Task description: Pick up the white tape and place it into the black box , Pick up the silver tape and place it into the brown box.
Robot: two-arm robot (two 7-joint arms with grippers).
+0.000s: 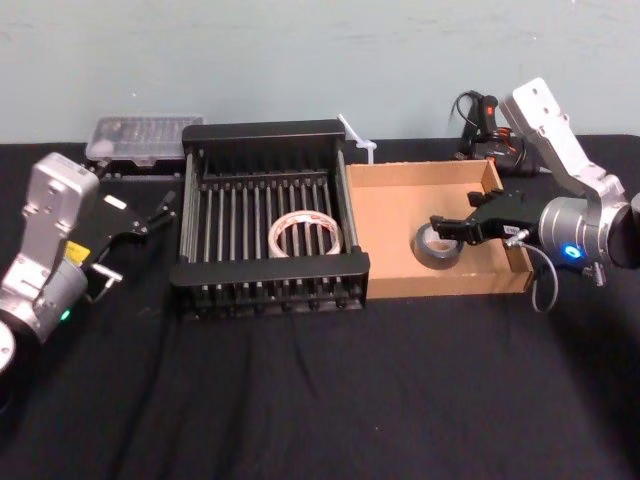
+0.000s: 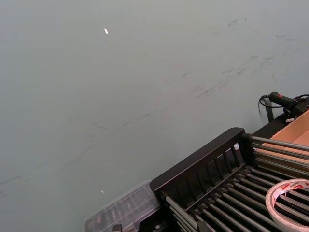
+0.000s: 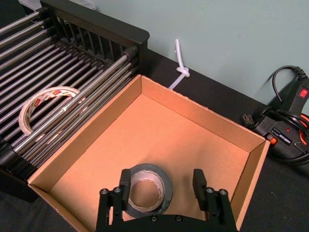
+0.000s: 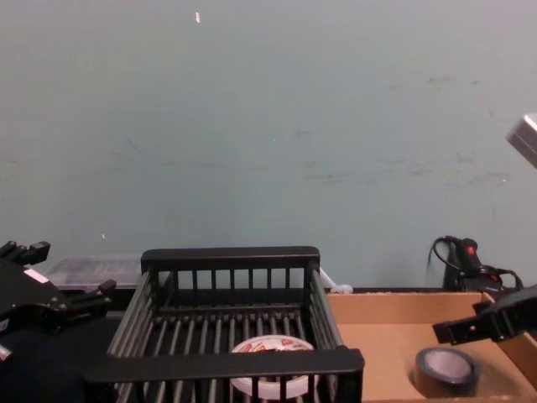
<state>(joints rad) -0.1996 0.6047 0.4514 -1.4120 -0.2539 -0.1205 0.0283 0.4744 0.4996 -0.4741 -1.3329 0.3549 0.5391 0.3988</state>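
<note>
— Where do the two rolls sit?

— The white tape [image 1: 304, 236], a flat ring with red print on its face, lies on the round metal bars of the black box [image 1: 268, 135], toward that basket's near right corner. The basket has thick solid plastic rims and slatted sides. The silver tape [image 1: 439, 246], a dark grey roll with a pale core, lies flat on the smooth cardboard floor of the brown box [image 1: 420, 174], about midway between the tray's side walls, toward the front edge.

— And the boxes themselves?

— Side by side on the black cloth of the bench, their walls touching, the basket to the left of the shallow tray.

— What is the right gripper [image 1: 452, 228] doing?

— It hangs over the tray just above the silver tape, its black fingers [image 3: 199, 180] spread apart, one on each side of the roll and holding nothing.

— The left gripper [image 1: 162, 207]?

— Off to the left of the basket, over the cloth, its fingers parted and empty. Behind it, at the bench's back edge, sits a clear plastic case [image 1: 140, 136]. A black power tool with a coiled cord [image 1: 492, 140] lies at the far right corner
</note>
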